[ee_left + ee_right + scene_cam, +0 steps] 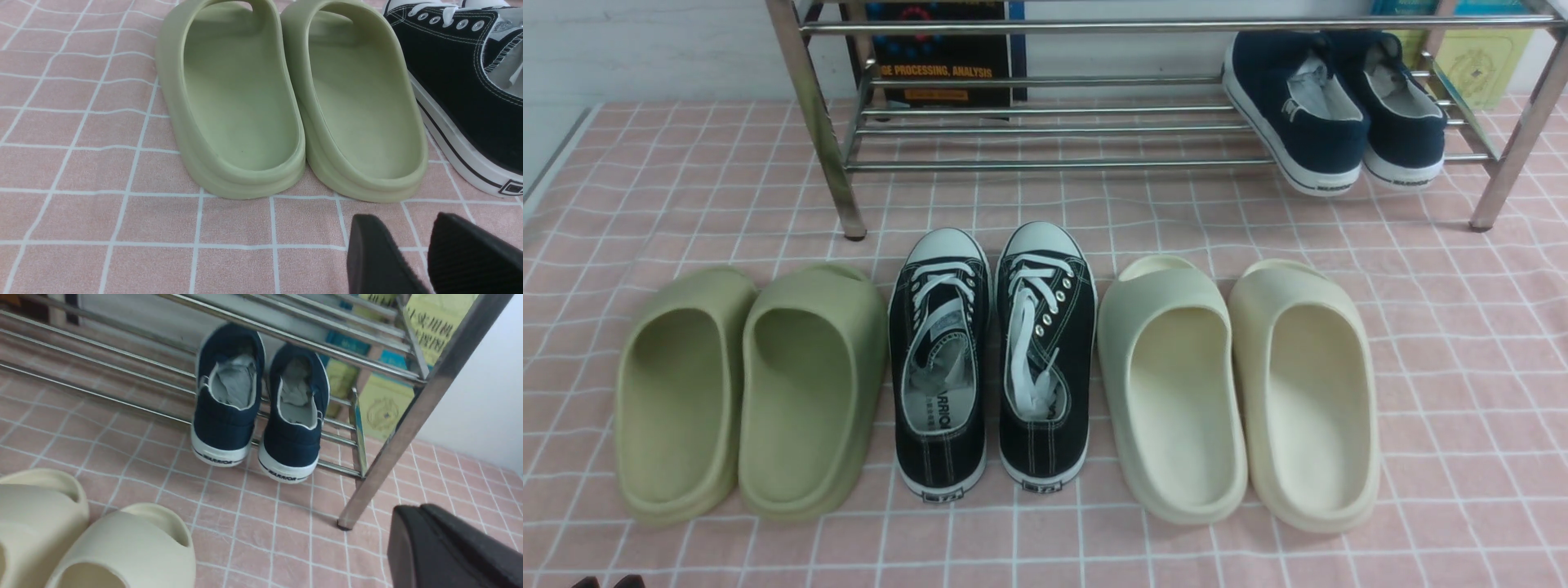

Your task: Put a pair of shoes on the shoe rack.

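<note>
The pair of navy slip-on shoes (1331, 114) rests side by side on the lower bars of the chrome shoe rack (1054, 163), at its right end, with the white-soled heels hanging over the front bar. The shoes also show in the right wrist view (261, 404), on the rack (392, 445). My right gripper (412, 510) is shut and empty, well above the cloth near the rack's right front leg. My left gripper (404, 222) is open a little and empty, behind the heels of the olive slides; its tips just show in the front view (605, 581).
Three pairs stand in a row on the pink checked cloth (1462, 367) in front of the rack: olive slides (752, 392), black lace-up sneakers (992, 359) and cream slides (1237, 384). A dark book (939, 61) and yellow boxes (1478, 61) stand behind the rack.
</note>
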`<state>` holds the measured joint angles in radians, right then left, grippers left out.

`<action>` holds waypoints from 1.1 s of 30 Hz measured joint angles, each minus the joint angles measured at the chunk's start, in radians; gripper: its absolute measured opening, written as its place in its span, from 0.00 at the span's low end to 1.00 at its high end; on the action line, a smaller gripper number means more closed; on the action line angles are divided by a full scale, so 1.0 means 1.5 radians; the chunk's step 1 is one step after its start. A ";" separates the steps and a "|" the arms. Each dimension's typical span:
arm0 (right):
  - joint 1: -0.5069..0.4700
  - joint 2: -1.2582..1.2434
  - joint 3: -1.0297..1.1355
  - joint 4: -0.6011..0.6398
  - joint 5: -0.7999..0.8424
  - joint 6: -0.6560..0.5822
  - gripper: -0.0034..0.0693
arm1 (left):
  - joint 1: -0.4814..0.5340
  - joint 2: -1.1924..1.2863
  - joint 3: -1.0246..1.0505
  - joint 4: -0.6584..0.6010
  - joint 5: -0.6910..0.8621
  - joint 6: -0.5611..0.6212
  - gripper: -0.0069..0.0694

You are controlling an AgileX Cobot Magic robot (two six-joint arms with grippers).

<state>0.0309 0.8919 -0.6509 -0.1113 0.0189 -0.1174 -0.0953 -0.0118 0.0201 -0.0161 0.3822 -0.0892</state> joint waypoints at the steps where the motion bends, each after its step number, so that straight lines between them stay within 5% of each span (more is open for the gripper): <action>1: 0.000 -0.066 0.104 -0.001 -0.095 0.001 0.04 | 0.000 0.000 0.000 0.000 0.000 0.000 0.40; 9: 0.000 -0.349 0.367 0.000 -0.312 0.058 0.04 | 0.000 0.000 0.000 0.000 0.000 0.000 0.40; 17: 0.000 -0.549 0.450 -0.030 -0.220 0.067 0.05 | 0.000 0.000 0.000 0.000 0.000 0.000 0.40; 33: -0.012 -0.602 0.450 -0.032 -0.113 0.098 0.07 | 0.000 0.000 0.000 0.000 0.000 0.000 0.40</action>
<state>0.0127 -0.0104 0.0243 -0.1591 -0.1511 0.0303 -0.0953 -0.0120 0.0201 -0.0162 0.3822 -0.0892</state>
